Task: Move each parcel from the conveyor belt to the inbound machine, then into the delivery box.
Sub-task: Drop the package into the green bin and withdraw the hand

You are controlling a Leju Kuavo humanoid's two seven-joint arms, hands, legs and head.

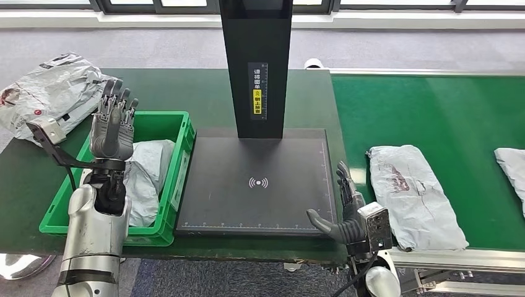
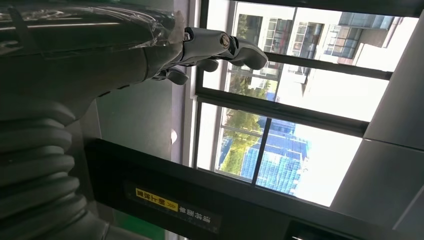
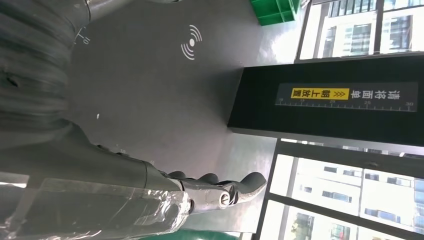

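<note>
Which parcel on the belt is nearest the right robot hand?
The crumpled grey parcel lying just beside the right robot hand. The other belt parcel is at the picture's right edge, cut off.

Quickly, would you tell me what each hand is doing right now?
Left hand: open, holding nothing, raised over the green bin.
Right hand: open, holding nothing.

Left hand (image 2: 200,47) empty, fingers loosely curled, raised against big windows (image 2: 280,125); black post (image 2: 165,200) with yellow label (image 2: 156,199) alongside.
</note>
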